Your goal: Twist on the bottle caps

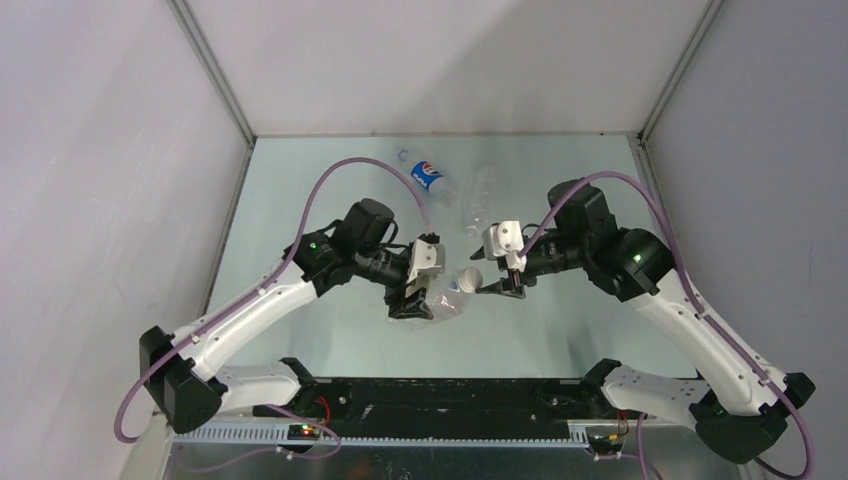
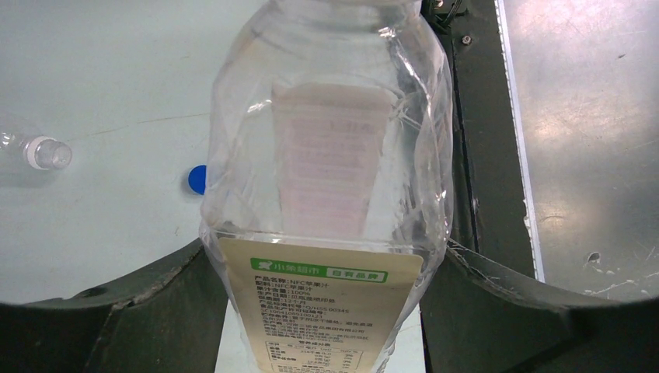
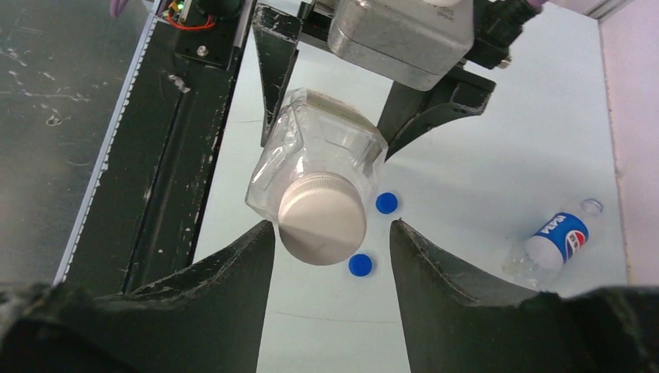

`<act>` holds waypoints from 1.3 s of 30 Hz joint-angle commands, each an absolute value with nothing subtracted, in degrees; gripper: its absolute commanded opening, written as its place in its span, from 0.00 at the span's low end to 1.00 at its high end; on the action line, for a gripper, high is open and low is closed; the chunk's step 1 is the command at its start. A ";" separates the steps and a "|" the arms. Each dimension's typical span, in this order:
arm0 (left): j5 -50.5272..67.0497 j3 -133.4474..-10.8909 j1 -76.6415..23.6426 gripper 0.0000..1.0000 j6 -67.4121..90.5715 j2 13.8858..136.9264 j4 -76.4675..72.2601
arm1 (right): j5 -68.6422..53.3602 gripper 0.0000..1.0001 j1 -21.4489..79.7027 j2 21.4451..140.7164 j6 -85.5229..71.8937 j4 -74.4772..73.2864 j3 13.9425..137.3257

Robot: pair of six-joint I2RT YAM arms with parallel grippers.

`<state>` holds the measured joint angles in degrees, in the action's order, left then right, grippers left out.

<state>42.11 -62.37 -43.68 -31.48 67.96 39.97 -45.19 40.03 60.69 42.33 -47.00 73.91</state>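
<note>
Pepsi bottle (image 1: 428, 177) and plain bottle (image 1: 481, 198) obstruct far middle; left table (image 1: 290, 200) open.

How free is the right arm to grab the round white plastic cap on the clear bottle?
Probably yes. The right arm has its open jaws either side of the round white plastic cap, nothing between, and the left arm holds the clear labelled plastic bottle with that cap facing it.

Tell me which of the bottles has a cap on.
The bottle in the left gripper wears a white cap; the Pepsi bottle and the clear bottle lie uncapped.
</note>
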 commanded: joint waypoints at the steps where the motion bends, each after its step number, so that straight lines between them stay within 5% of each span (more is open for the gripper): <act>1: 43.93 -65.21 -43.86 0.00 -31.75 68.11 37.92 | -46.33 0.58 41.30 61.73 43.83 -47.83 74.09; 5: 44.08 -65.07 -43.88 0.00 -31.37 67.99 37.12 | -45.79 0.56 41.87 62.55 44.26 -48.64 74.12; 10: 43.51 -64.82 -43.94 0.00 -31.26 67.76 36.80 | -45.58 0.42 42.08 63.36 41.70 -47.59 74.11; 17: 34.00 -61.76 -46.36 0.00 -27.10 64.23 27.95 | -45.91 0.00 42.41 65.07 31.82 -46.37 74.09; 32: -1.73 -48.08 -57.57 0.00 -21.27 54.38 3.52 | -11.19 0.00 44.29 69.75 -21.41 -43.76 74.09; 39: -9.15 -45.08 -58.80 0.00 -17.75 53.40 1.62 | -11.16 0.00 44.35 67.57 -30.70 -41.30 74.14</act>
<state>-5.93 -45.06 -57.49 -20.51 55.79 9.78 -12.64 44.29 68.90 -24.34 -45.45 73.84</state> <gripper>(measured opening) 0.792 0.007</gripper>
